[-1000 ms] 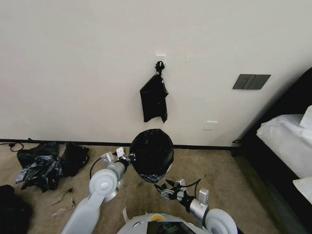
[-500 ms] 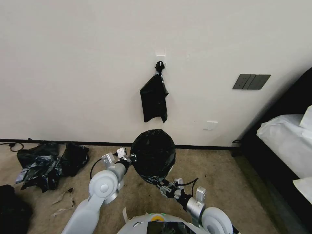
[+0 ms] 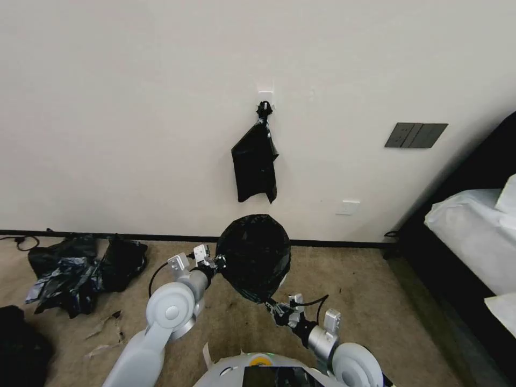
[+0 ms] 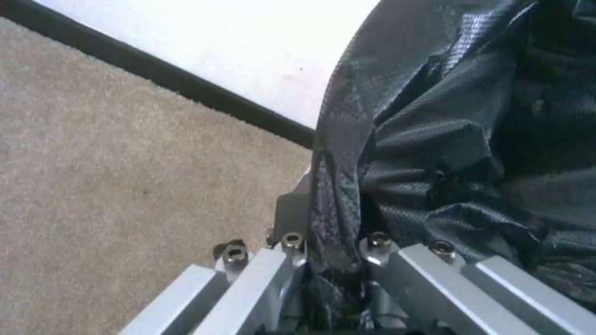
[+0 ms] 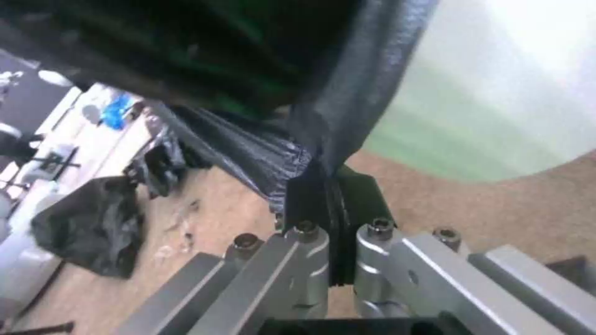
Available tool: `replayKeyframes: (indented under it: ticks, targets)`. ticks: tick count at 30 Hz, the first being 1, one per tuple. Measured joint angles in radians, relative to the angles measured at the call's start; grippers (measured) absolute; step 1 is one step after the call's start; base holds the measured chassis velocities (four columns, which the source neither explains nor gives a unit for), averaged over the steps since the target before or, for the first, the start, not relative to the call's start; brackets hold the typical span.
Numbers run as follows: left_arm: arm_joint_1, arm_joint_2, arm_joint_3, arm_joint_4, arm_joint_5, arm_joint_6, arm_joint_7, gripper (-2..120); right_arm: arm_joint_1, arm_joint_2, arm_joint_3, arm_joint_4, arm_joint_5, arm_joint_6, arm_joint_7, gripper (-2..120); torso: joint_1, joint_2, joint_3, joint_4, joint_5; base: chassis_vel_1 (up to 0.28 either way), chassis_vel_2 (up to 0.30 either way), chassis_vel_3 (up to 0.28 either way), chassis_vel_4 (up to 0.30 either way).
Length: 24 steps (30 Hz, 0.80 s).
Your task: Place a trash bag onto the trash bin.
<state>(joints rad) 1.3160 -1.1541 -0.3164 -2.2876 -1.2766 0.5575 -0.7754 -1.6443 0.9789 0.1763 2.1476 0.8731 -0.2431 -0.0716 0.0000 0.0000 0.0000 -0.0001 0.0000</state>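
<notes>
While the left claw [image 3: 217,262] pinches the left edge of the trash bag [image 3: 253,255] and the right claw [image 3: 277,310] grips its lower near edge, both clamped tight on the film, the bag is stretched open between them over a white bin on the carpet, near the wall. A flat black bundle [image 3: 255,166] hangs on the wall above. A plastic heap [image 3: 80,269] lies left on the floor.

We see even, soft light on the pale wall [image 3: 134,107], with lines bowing toward the head view's edges. The trash bag [image 3: 252,255] gleams faintly. The right wrist view is blurred, its background washed out.
</notes>
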Motion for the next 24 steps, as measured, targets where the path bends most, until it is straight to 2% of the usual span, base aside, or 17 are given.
replayKeyframes:
  ticks: [15, 22, 24]
  targets:
    - [0.011, -0.002, 0.01, -0.009, -0.008, 0.022, -0.02, 1, 0.06, 0.051, -0.025, -0.141, -0.014, 0.044, 0.083, 0, 0.0, 0.0, 0.0, 0.0001, 0.0, 0.0, 0.0, 0.0, 0.0]
    - [0.015, -0.006, 0.014, -0.007, -0.01, 0.022, -0.02, 1, 0.058, 0.054, -0.029, -0.141, -0.05, 0.044, 0.084, 0, 0.0, 0.0, 0.0, 0.0001, 0.0001, 0.0, 0.0, 0.0, 0.0]
    - [0.01, -0.008, 0.013, 0.004, -0.01, 0.021, -0.019, 1, 0.046, 0.047, -0.029, -0.124, -0.085, 0.049, 0.074, 7, 0.0, 0.0, 0.0, 0.0001, 0.0, 0.0, 0.0, 0.0, 0.0]
